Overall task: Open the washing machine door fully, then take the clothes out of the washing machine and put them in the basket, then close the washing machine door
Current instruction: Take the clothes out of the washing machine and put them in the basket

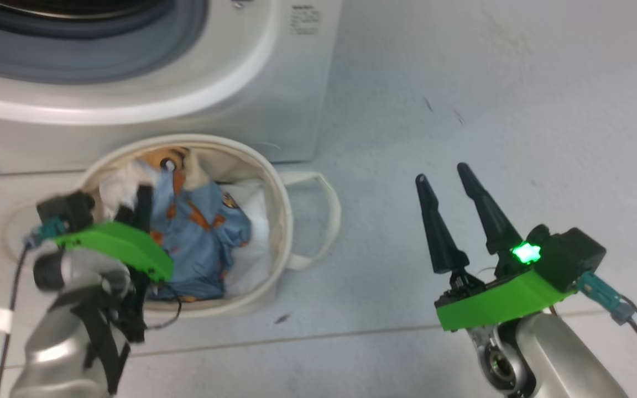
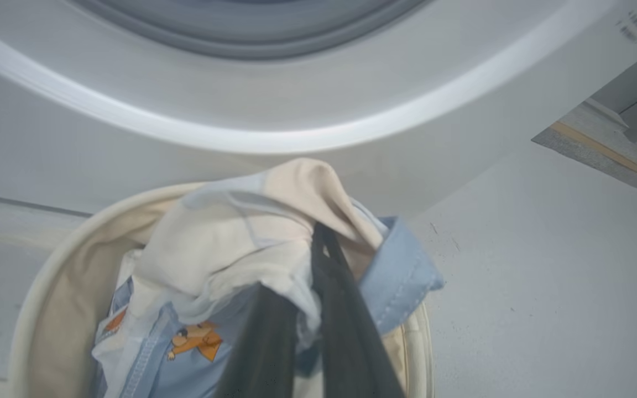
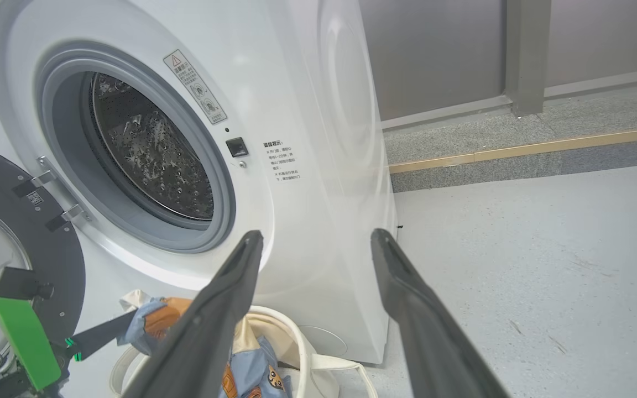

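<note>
The washing machine (image 3: 307,110) stands on the pale floor (image 1: 490,83) with its porthole uncovered; the washing machine door (image 3: 58,265) is swung wide to the left of the opening in the right wrist view, its black rim and two metal hinges showing; inside the grey gasket (image 3: 130,232) the steel drum (image 3: 152,155) is in plain sight. The basket (image 1: 284,221) sits on the floor just in front of the machine, below the porthole; whether it touches the front panel cannot be told; one looped handle (image 1: 330,221) lies out to the side away from the left arm.

The clothes (image 1: 202,237) are in the basket; the blue fabric with orange prints is heaped on the white lining, and the cream and white piece with the orange cartoon face lies at the far side by the machine. The left hand (image 1: 135,205) reaches into the basket from the near side with its fingers (image 2: 346,331) clenched together on the clothes; in the left wrist view the cream piece and a blue collar drape over the fingertips and rise above the basket's rim, with cloth pinched between the two dark fingers.

The right hand (image 1: 442,174) hovers over bare floor, well apart from the basket and to its right; it is released, its fingers spread with nothing between them, pointing towards the machine's front corner; a green light (image 1: 526,253) glows on its wrist.
</note>
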